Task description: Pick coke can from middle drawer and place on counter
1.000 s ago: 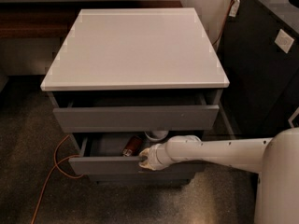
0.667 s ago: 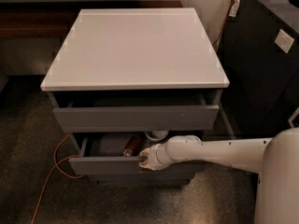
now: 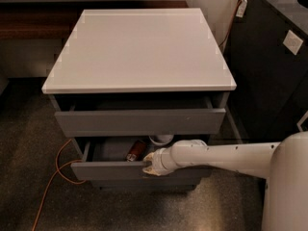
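Note:
The coke can (image 3: 136, 150) lies on its side inside the open middle drawer (image 3: 115, 170), near the middle of it, dark red with a silver end. My gripper (image 3: 149, 166) is at the top edge of that drawer's front, just right of and in front of the can, on the end of my white arm (image 3: 216, 155), which reaches in from the right. The white counter (image 3: 139, 47) on top of the cabinet is bare.
A white bowl (image 3: 161, 139) sits in the same drawer behind the gripper. The upper drawer (image 3: 139, 121) is pulled out a little and overhangs the middle one. A black cabinet (image 3: 269, 71) stands close on the right. An orange cable (image 3: 53, 177) lies on the floor at the left.

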Motion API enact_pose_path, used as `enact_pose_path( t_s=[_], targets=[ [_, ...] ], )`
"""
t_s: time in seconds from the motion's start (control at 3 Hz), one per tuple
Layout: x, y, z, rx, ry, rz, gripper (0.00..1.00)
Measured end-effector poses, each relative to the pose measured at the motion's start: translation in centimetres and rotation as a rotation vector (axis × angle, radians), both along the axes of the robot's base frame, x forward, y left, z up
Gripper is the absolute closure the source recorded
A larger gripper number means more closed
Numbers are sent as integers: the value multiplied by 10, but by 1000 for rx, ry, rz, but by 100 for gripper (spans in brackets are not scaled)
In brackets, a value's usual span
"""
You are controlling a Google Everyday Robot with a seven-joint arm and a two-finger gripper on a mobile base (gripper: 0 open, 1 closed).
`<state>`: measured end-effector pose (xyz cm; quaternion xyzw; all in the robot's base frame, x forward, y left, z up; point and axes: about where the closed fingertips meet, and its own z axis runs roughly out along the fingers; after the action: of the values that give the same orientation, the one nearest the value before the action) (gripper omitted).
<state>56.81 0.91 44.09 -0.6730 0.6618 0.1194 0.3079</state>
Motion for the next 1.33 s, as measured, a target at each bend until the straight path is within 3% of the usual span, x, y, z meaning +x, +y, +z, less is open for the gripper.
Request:
enact_pose_path(
  t_s=[0.33,0.67,1.33],
  targets=[
    [0,0,0,0,0,0,6],
    [-22,11,-13,-69,5,63,0],
    [-47,23,-35,-210,4,167,0]
  ],
)
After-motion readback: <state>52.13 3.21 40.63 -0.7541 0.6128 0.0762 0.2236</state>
